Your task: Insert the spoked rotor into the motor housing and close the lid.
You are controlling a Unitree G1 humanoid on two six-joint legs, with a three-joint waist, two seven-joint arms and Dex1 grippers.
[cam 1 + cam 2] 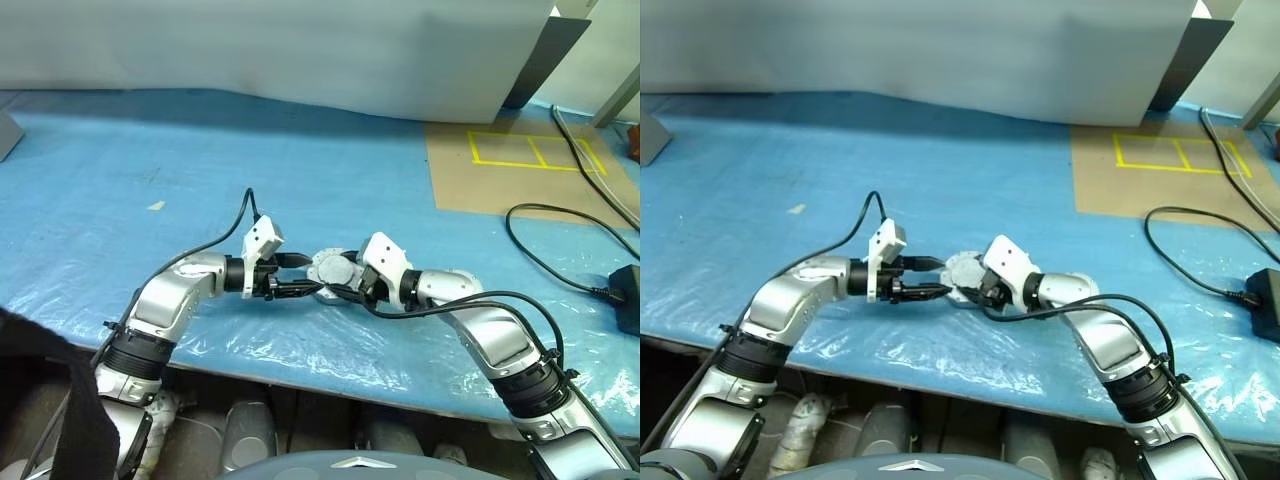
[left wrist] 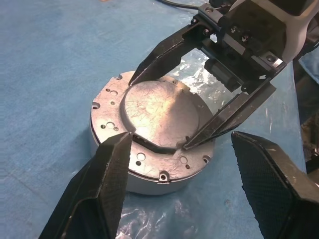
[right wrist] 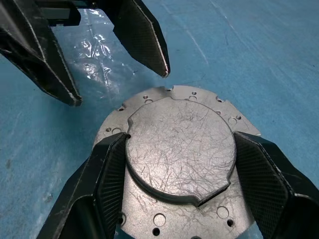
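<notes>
Right gripper (image 3: pixel 177 154), right wrist view: both black fingers (image 3: pixel 107 179) spread wide, one pressed against each side of the raised scratched disc on top of the motor housing (image 3: pixel 179 149), so it grips the housing across that disc. Housing is closed, grey metal, flange with small holes around the disc. Left gripper (image 3: pixel 119 64) sits just beyond the housing rim, its two tips apart and off the metal.

Left wrist view: left gripper (image 2: pixel 184 164) jaws stand well apart with nothing between them; one fingertip (image 2: pixel 119 149) is at the near flange of the housing (image 2: pixel 149 134), whether touching I cannot tell, the other is clear of it to the side. Right gripper's fingers reach in from the far side and straddle the raised disc. Housing rests on blue sheet (image 2: pixel 50 64) with crinkled clear plastic beside it.

Left eye view: both grippers meet at the housing (image 1: pixel 330 270) near the table's front edge, mid-scene. Cardboard with yellow tape (image 1: pixel 520 170) and a black cable (image 1: pixel 560 260) lie well off to the right.
</notes>
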